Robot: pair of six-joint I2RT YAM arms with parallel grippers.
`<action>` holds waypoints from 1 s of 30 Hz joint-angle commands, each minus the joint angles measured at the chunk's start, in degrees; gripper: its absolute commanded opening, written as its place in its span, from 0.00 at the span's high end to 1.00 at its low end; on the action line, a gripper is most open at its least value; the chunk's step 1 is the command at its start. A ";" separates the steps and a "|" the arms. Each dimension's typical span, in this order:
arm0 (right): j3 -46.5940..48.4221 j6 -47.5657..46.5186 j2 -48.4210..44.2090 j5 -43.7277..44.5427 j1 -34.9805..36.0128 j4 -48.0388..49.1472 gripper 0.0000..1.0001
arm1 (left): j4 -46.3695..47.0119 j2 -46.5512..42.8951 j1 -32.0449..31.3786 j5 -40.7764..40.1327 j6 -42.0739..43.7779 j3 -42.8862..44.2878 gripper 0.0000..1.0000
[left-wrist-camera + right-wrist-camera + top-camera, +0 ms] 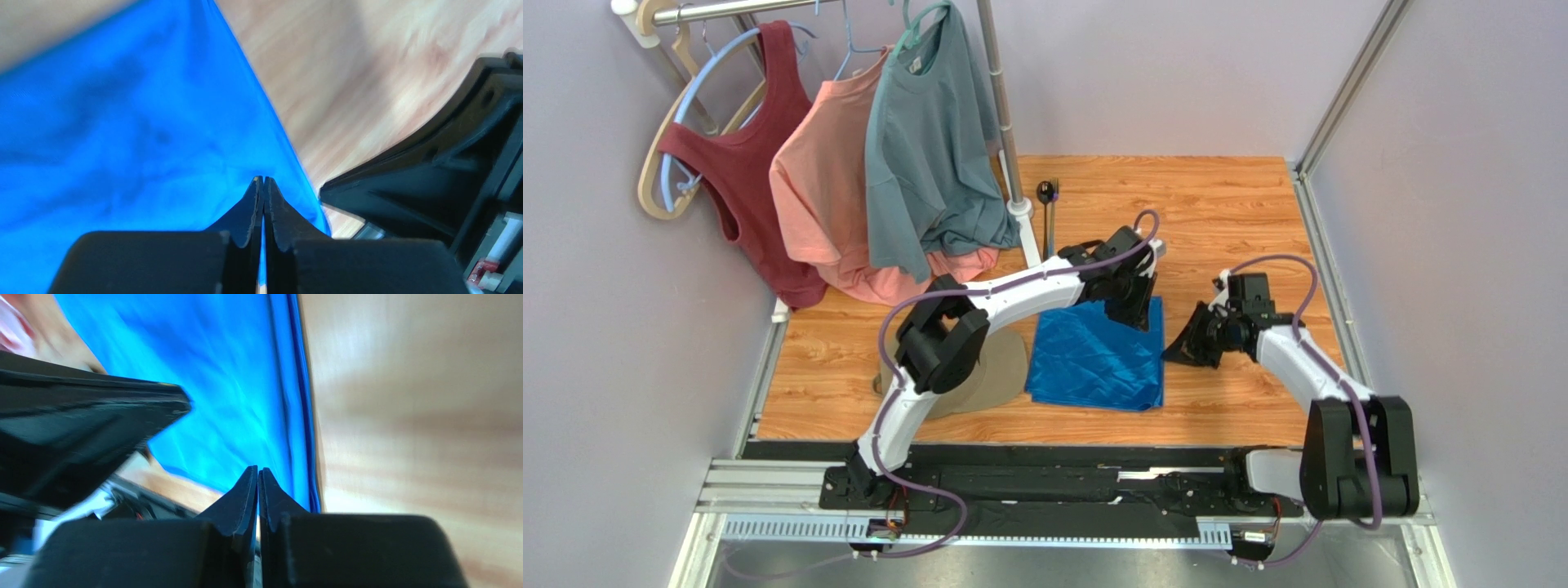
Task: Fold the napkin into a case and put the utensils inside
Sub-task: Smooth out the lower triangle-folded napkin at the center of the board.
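Item: bright royal-blue thin cloth napkin (1097, 358), flat at the centre of the wooden table (1222, 208), not yet a case.
Left end effector (263, 180): fingers together at the far right corner, likely for folding; pinch uncertain.
Right end effector (258, 470): fingers together beside the right edge.

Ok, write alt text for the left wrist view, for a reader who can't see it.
The left gripper, its two black fingers pressed together, points at a bright blue napkin near the cloth's right edge. The napkin lies on a wooden table. A black, blurred part of the right arm fills the lower right of the view.
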 commanded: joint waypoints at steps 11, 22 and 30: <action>-11.56 3.51 -8.13 3.54 4.00 -1.97 1.00 | 9.43 -9.12 -8.28 6.02 -4.77 -17.82 1.00; -13.50 5.01 -8.21 2.74 4.00 -1.52 1.00 | 9.17 -5.34 -9.52 7.07 -6.36 -15.36 1.00; -15.53 9.58 -8.73 2.29 4.00 -0.55 1.00 | 9.96 -0.50 -10.57 9.71 -8.02 -10.61 1.00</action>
